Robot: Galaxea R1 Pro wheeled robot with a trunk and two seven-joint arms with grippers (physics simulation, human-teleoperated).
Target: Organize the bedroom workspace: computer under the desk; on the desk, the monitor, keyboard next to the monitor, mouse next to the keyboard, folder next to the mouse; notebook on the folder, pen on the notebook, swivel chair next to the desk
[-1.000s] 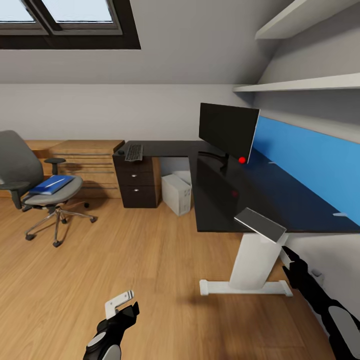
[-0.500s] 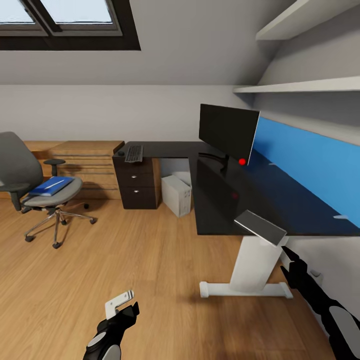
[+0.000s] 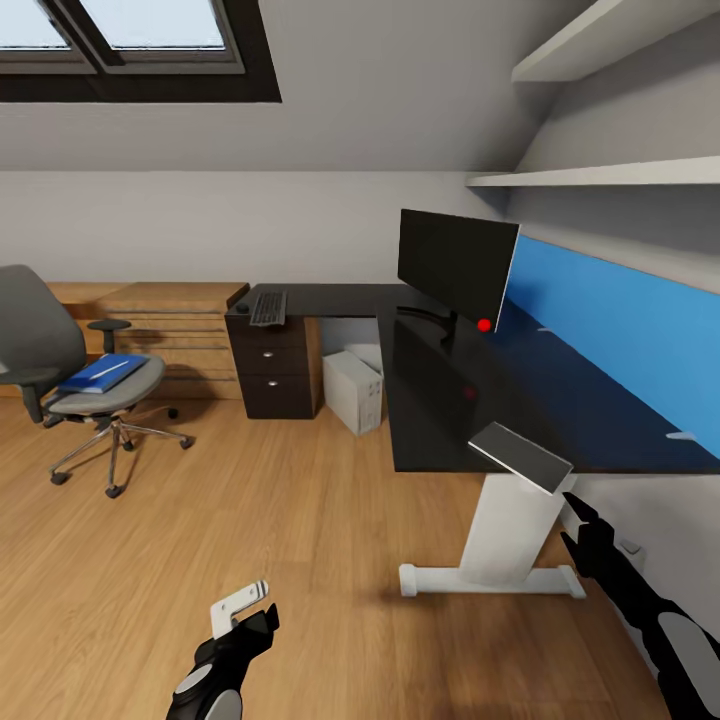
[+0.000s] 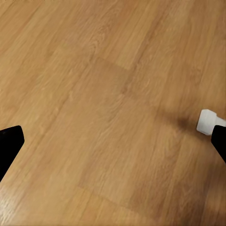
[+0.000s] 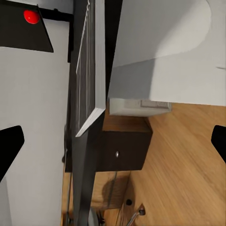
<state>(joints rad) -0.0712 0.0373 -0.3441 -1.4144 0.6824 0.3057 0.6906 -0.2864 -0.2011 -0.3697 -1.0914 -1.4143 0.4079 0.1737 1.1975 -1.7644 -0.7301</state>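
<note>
The black L-shaped desk [image 3: 430, 400] carries the monitor [image 3: 455, 262], and on its far wing the keyboard [image 3: 268, 305] with the small mouse [image 3: 242, 304] beside it. The grey notebook [image 3: 520, 452] lies tilted at the desk's near edge, and the right wrist view shows it edge-on [image 5: 92, 70]. The computer [image 3: 353, 388] stands under the desk. The swivel chair [image 3: 60, 360] sits apart at the left, holding the blue folder [image 3: 100, 373] with a thin white pen [image 3: 118, 367] on it. My right gripper [image 3: 583, 525] [image 5: 115, 139] is open just below the notebook. My left gripper [image 3: 245, 612] [image 4: 115, 141] hangs open over the floor.
A light wooden chest [image 3: 175, 325] stands against the back wall between chair and desk. The desk's white leg and foot [image 3: 490, 575] stand close to my right arm. Two wall shelves [image 3: 600, 170] hang above the blue back panel [image 3: 620, 320]. Wooden floor [image 3: 300, 520] spreads in front.
The whole view has shifted very slightly, so the camera has moved. No object or gripper has visibly changed place.
</note>
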